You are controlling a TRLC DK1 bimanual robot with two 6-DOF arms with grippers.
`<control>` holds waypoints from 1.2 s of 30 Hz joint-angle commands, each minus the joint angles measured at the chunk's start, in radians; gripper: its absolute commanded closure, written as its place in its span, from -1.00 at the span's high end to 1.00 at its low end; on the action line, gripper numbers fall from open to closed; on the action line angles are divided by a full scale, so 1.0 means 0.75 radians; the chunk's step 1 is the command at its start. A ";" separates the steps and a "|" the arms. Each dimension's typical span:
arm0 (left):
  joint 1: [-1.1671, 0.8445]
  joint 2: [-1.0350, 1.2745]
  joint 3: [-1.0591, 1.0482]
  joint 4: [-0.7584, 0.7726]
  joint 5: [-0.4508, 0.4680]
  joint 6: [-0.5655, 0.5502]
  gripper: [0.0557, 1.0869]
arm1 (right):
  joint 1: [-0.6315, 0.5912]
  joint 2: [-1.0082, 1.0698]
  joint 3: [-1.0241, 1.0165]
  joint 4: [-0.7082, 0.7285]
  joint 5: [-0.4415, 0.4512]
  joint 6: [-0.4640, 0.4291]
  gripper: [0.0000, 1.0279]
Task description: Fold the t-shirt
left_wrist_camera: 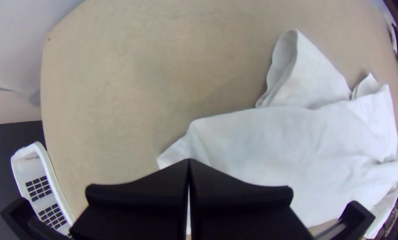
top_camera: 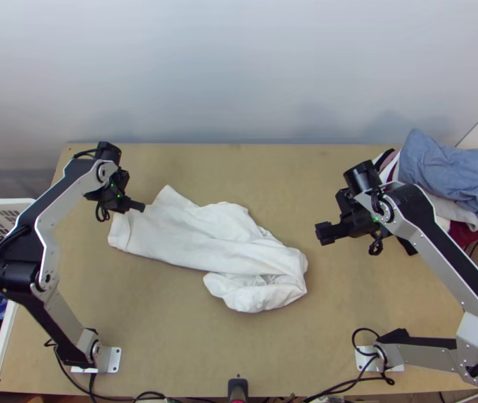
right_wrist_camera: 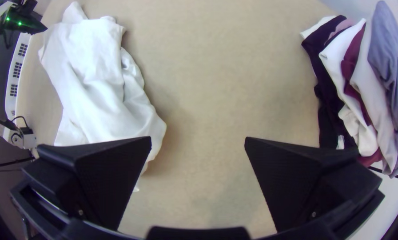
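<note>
Lying loosely bunched mid-table, white t-shirt (top_camera: 191,235). Left gripper (top_camera: 140,206) at its left end, jaws closed; right gripper (top_camera: 320,234) off its right side, jaws wide apart.

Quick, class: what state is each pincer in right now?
Left pincer: closed, over the white T-shirt; whether it pinches any cloth cannot be told.
Right pincer: open, holding nothing.

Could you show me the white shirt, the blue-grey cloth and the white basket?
White shirt (top_camera: 188,235): top view, middle of its rumpled fabric.
Blue-grey cloth (right_wrist_camera: 383,51): right wrist view, its upper part.
White basket (top_camera: 5,342): top view, its rim.
</note>
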 commanded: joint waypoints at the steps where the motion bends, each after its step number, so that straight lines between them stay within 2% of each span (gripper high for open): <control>1: 0.027 -0.084 -0.074 0.013 -0.005 -0.009 -0.78 | 0.018 0.035 -0.018 0.004 -0.034 -0.004 0.91; 3: 0.037 -0.088 -0.086 0.015 -0.005 0.002 -0.22 | 0.033 0.039 -0.014 0.004 -0.040 -0.004 0.91; 6: 0.051 -0.084 -0.059 0.017 -0.001 0.010 -0.20 | 0.035 0.039 0.002 0.004 -0.045 -0.004 0.91; 8: 0.049 -0.078 -0.035 0.017 0.001 0.006 -0.07 | 0.035 0.039 0.002 0.006 -0.045 -0.004 0.91; 10: 0.039 -0.070 -0.006 0.015 -0.001 0.002 -0.05 | 0.037 0.039 -0.004 0.004 -0.047 -0.004 0.91; 11: 0.035 -0.068 0.010 0.009 -0.001 -0.005 0.02 | 0.037 0.039 -0.006 0.006 -0.047 -0.004 0.91; 12: 0.031 -0.064 0.028 0.001 -0.001 -0.017 0.17 | 0.039 0.039 -0.004 0.006 -0.047 -0.004 0.91; 14: 0.008 -0.062 0.063 -0.018 0.001 -0.033 0.62 | 0.045 0.039 0.000 0.006 -0.047 -0.004 0.91; 15: -0.002 -0.060 0.076 -0.030 -0.001 -0.035 0.72 | 0.045 0.041 0.000 0.008 -0.047 -0.004 0.91; 21: -0.057 -0.015 0.057 -0.050 -0.001 -0.037 0.73 | 0.055 0.055 -0.014 0.025 -0.059 0.005 0.91; 29: -0.039 0.061 -0.023 0.036 -0.018 -0.054 0.69 | 0.078 0.074 -0.006 0.035 -0.061 0.013 0.91; 33: -0.035 0.069 -0.037 0.072 -0.032 -0.054 0.55 | 0.096 0.098 0.002 0.033 -0.102 0.013 0.91; 36: -0.022 0.096 -0.035 0.097 -0.030 -0.056 0.16 | 0.119 0.106 0.004 0.033 -0.196 0.043 0.91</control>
